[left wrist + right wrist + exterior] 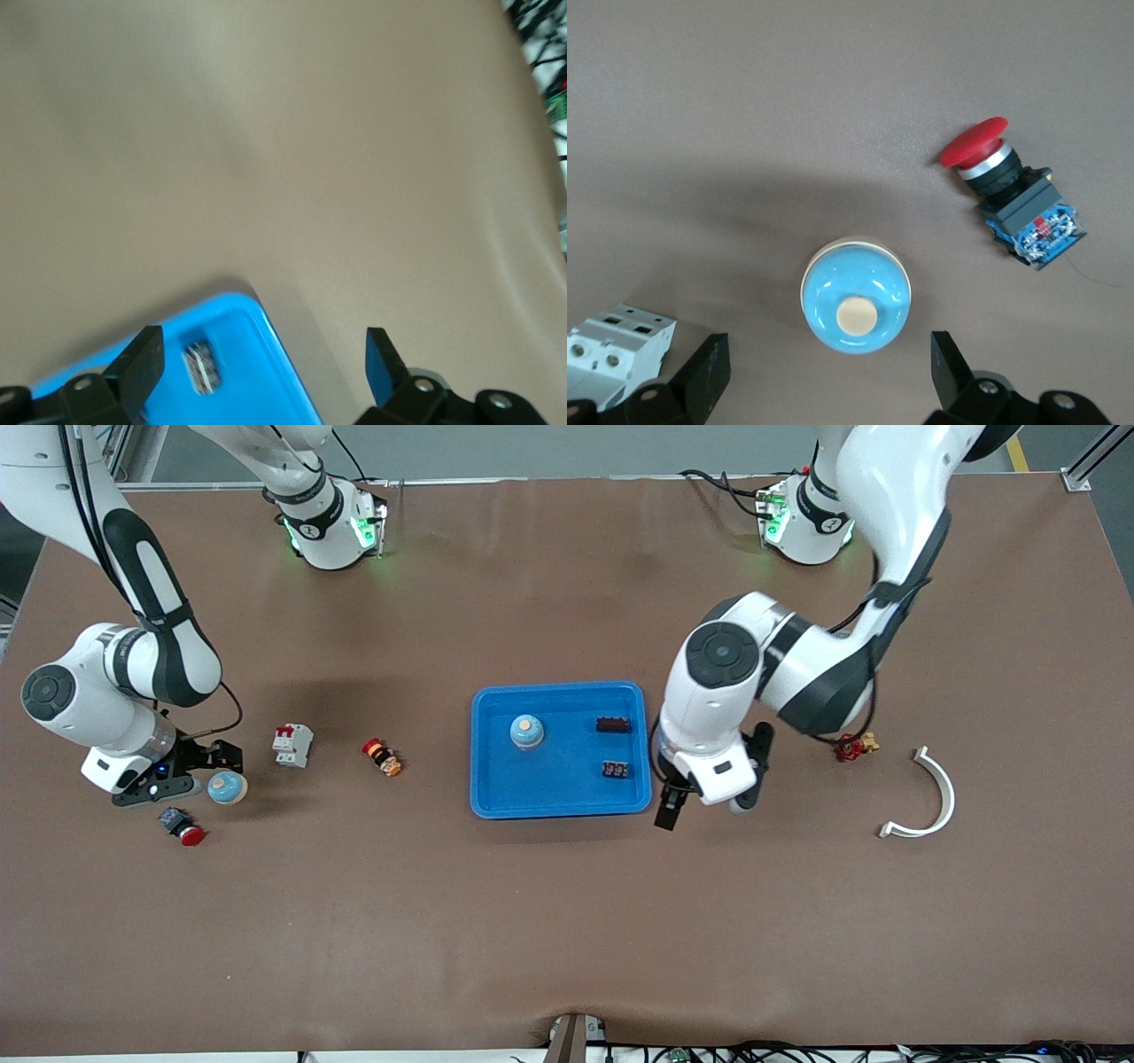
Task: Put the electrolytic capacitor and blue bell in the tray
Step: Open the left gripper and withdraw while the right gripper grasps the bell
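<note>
A white circuit breaker (pixel 292 745) sits at nine o'clock of an orange switch (pixel 383 757). A white curved clip (pixel 926 797) lies at four o'clock of a red-yellow part (pixel 855 746).

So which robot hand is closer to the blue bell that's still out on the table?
The right hand. It sits right beside the blue bell, fingers open. The left hand is at the tray's edge toward the left arm's end, open too.
</note>
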